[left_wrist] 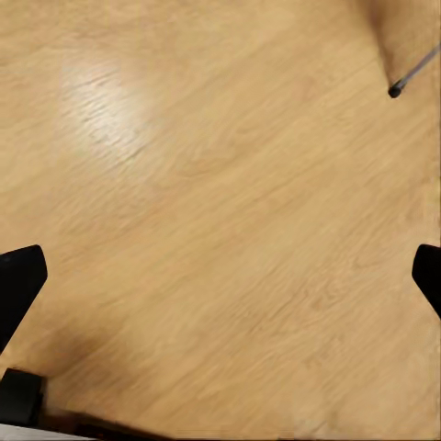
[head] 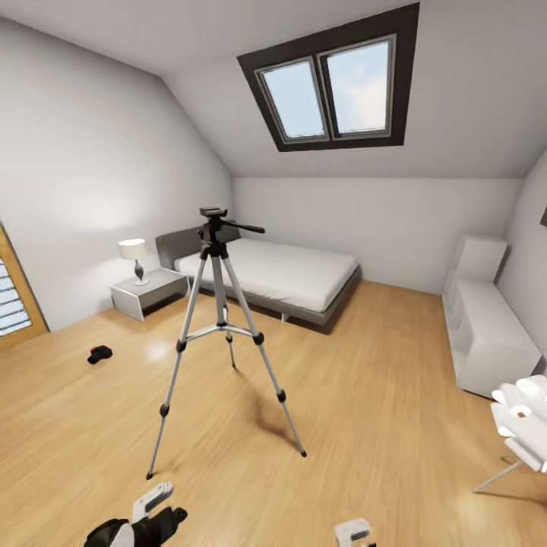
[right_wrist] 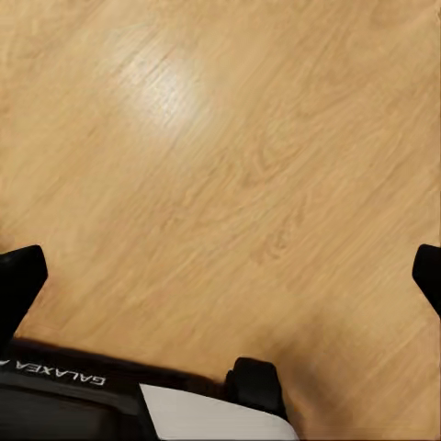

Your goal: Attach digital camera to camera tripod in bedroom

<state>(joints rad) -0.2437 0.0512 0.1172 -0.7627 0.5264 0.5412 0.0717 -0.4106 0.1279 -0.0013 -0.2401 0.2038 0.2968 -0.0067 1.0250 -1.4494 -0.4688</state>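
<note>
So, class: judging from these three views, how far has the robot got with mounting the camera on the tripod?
Done: the robot is in the bedroom, facing the camera tripod, which stands on the wooden floor before the bed. In hand: nothing; the left gripper and right gripper are both open over bare floor. Left: pick up the digital camera, lying on the floor by the nightstand, and fix it to the empty head plate.

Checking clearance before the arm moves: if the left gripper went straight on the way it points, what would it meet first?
Likely the bare wooden floor: the left gripper points down at it, jaws open, nothing between. The tripod foot sits off to the side.
</note>
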